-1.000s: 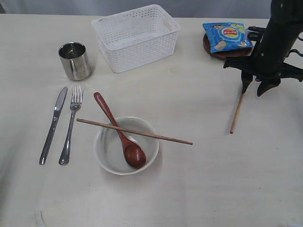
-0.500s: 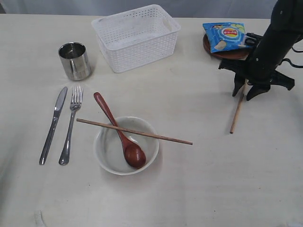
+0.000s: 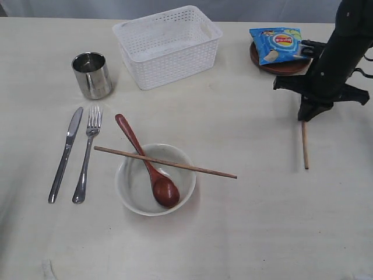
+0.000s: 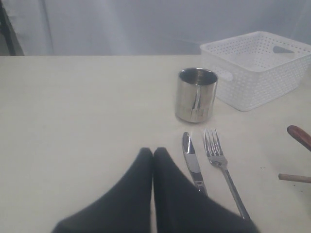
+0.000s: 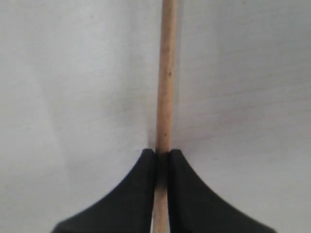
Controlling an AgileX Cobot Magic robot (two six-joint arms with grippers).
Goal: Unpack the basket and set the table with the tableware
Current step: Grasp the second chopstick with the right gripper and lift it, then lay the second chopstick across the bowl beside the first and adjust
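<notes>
The pale tabletop (image 3: 245, 233) carries everything. The white basket (image 3: 175, 67) stands at about twelve o'clock and looks unpacked. The white bowl (image 3: 131, 186) sits toward six o'clock. The brown plate (image 3: 280, 67) lies near two o'clock under a blue chips bag (image 3: 278, 44), and the steel cup (image 3: 92, 74) stands at ten o'clock. Below the cup, the knife (image 3: 66, 153) and fork (image 3: 87, 154) lie side by side. The wooden spoon (image 3: 145, 160) rests in the bowl, and one chopstick (image 3: 198, 168) bridges the rim. The loose chopstick (image 3: 304, 146) lies at three o'clock, well apart from its mate. The right pincer (image 3: 308, 114) is clamped near its middle, with the stick squeezed between both fingers in the wrist view. The left pincer (image 4: 153, 155) has its fingers pressed together on nothing, near the knife. The hold sits close to one end, so the long free length could swing or slip out once lifted. Carried to the bowl, its tip might knock the bridging chopstick off the rim or nudge the spoon. A second ago the right pincer stood with its fingers apart, straddling the stick, which slanted toward seven o'clock. Now they have closed, and the stick points almost straight to six o'clock. Nothing else has shifted.
</notes>
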